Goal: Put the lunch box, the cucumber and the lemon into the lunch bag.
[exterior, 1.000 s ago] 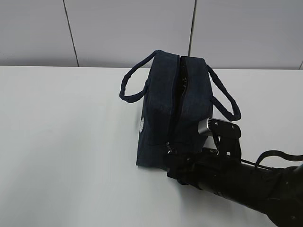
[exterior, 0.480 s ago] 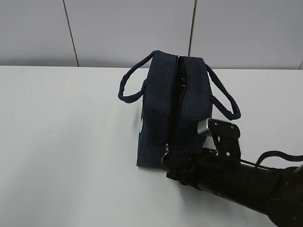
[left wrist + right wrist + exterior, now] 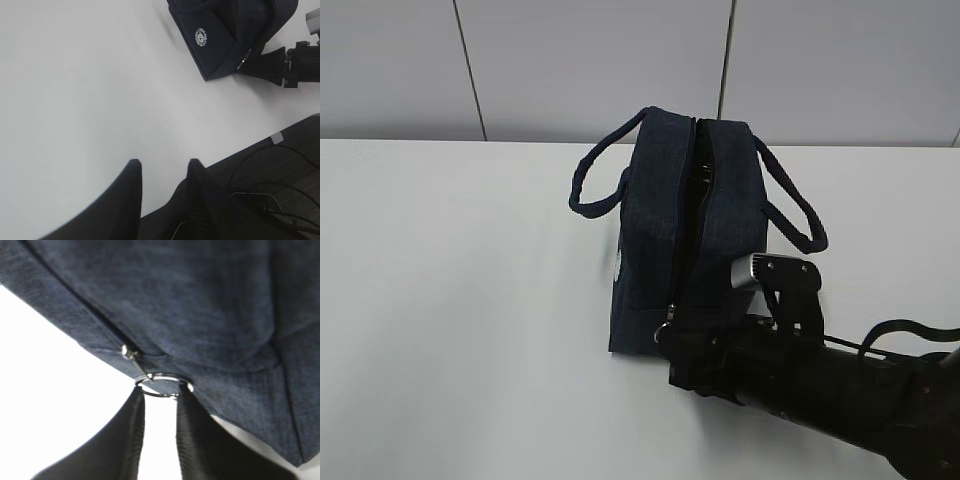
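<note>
The boxy dark navy fabric lunch bag [image 3: 685, 235] hid its own inside behind the narrow zipper slit. In the right wrist view the bag ran past the top and right edges, its cloth blurred. The right pincer's [image 3: 159, 405] fingertips met the silver ring pull [image 3: 164, 385], but whether they clamped it could not be told.

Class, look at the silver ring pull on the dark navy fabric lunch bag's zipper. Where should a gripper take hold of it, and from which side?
Grip the silver ring pull across its thin rim, coming from the bag's near end, where it hangs clear of the dark navy fabric lunch bag. The right gripper sits there now, fingertips flanking the ring.
</note>
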`<act>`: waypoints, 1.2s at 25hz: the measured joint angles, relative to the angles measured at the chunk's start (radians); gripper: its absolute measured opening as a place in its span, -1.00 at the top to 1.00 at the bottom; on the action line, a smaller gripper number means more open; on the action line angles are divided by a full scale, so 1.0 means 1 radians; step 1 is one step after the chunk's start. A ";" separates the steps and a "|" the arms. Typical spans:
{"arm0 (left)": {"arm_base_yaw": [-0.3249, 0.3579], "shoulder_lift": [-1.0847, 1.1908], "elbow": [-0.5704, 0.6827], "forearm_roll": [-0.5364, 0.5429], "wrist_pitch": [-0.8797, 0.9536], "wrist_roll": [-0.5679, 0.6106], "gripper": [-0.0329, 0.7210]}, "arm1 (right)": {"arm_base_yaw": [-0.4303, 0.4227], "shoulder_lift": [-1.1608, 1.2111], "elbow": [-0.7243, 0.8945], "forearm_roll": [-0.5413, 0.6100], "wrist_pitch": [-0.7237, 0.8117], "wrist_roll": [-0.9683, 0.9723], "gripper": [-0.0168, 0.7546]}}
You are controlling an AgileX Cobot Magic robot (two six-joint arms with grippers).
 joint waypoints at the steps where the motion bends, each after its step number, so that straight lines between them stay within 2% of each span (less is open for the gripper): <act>1: 0.000 0.000 0.000 0.000 0.000 0.000 0.38 | 0.000 0.000 0.000 -0.010 0.000 0.000 0.48; 4: 0.000 0.000 0.000 0.000 0.000 0.000 0.38 | 0.000 0.000 0.000 -0.026 0.000 -0.002 0.18; 8: 0.000 0.000 0.000 0.000 0.000 0.000 0.38 | 0.000 0.000 0.000 -0.053 0.000 0.018 -0.01; 15: 0.000 0.000 0.000 0.001 0.000 0.000 0.38 | 0.000 0.000 0.000 0.004 0.000 0.022 -0.04; 30: 0.000 0.000 0.000 0.003 0.000 0.000 0.38 | 0.000 0.006 -0.030 0.029 0.026 0.032 -0.05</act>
